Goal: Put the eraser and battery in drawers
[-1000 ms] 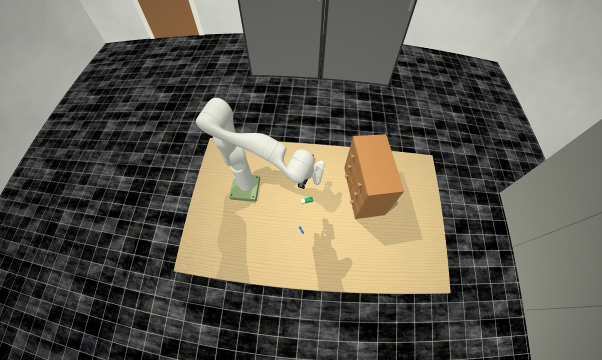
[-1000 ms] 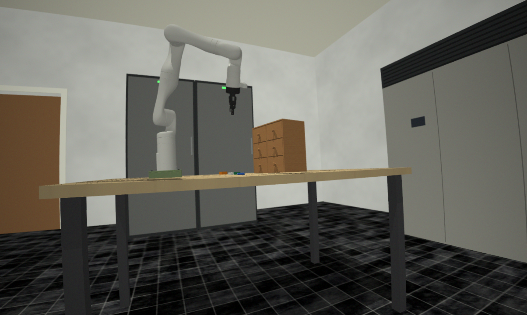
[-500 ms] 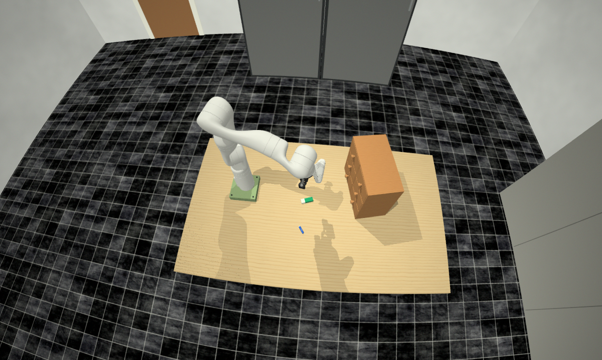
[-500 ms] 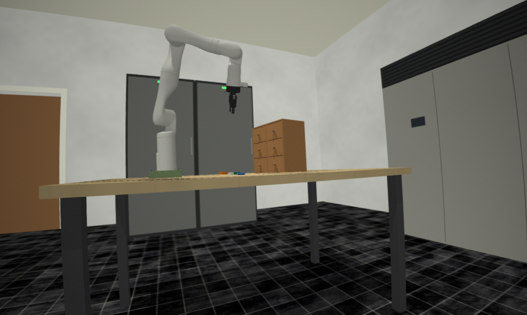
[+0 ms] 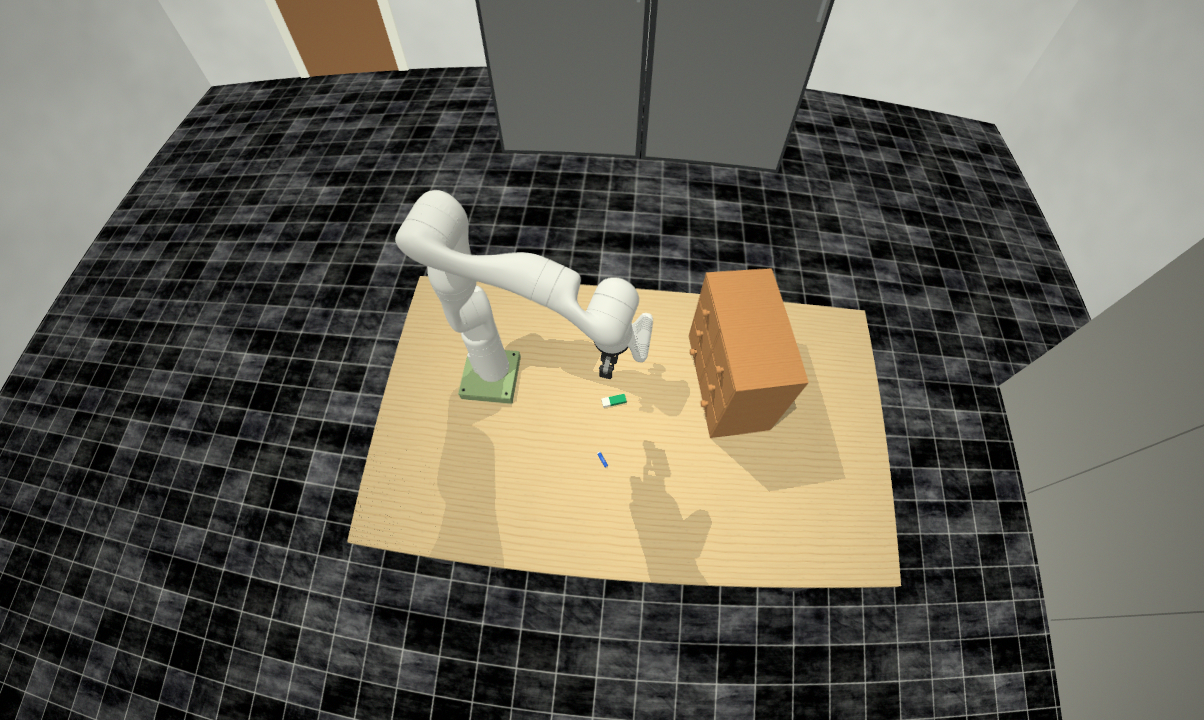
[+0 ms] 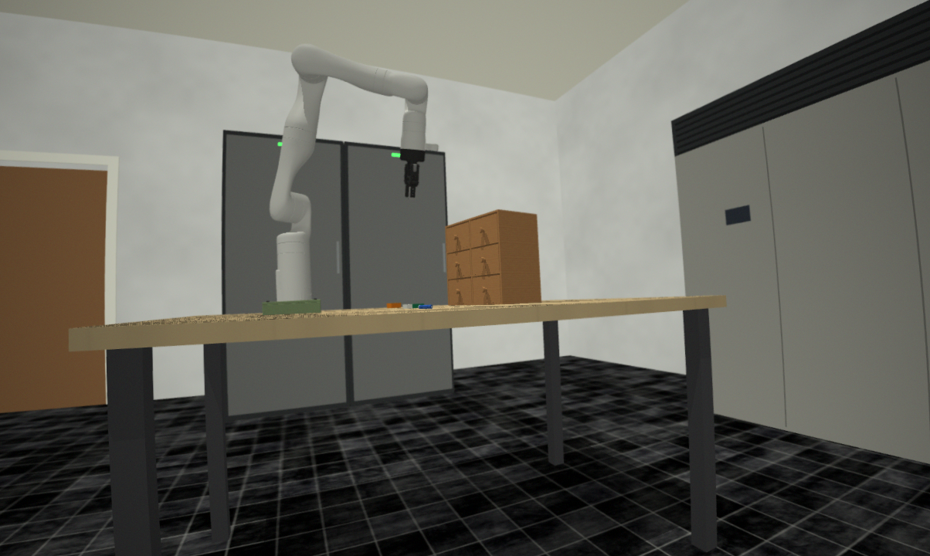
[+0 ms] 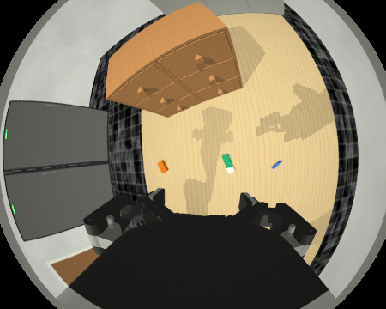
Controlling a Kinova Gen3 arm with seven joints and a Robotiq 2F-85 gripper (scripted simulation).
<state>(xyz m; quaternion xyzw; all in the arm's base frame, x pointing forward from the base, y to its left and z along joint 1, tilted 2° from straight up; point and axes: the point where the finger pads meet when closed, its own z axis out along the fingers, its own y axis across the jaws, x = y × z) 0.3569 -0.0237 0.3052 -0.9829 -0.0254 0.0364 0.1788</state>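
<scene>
A six-drawer chest of warm orange-brown wood (image 5: 754, 326) (image 6: 520, 255) (image 7: 171, 36), boxy and finely grained, stands upright on a pale, striped-grain wooden desk (image 5: 534, 528) (image 6: 385, 323) (image 7: 296, 51). Its fronts form three rows of two flat panels, each with a stubby, peg-like knob of the same brown. All six drawers look pushed in.

The black, jointed gripper (image 5: 606, 370) (image 6: 411, 194) (image 7: 202, 199) hangs high above the desk, fingers downward and spread wide, with nothing between them. It ends a smooth white arm of rounded, tubular links (image 5: 534, 273) (image 6: 302, 117), mounted on a square, flat green base plate (image 5: 472, 394) (image 6: 292, 307).

The eraser, a flat rectangular block with a green sleeve and a white end (image 5: 614, 400) (image 6: 418, 305) (image 7: 228, 164), lies on the desk, well apart from the chest. To one side of it lies a small, plain orange block (image 6: 393, 304) (image 7: 162, 166), boxy like a nine-volt battery; its terminals are too small to tell. In the top view it is hidden. On the eraser's other side lies a slim blue stick-like piece (image 5: 602, 459) (image 6: 425, 306) (image 7: 276, 165), set at a slant. All three are outside the drawers.
</scene>
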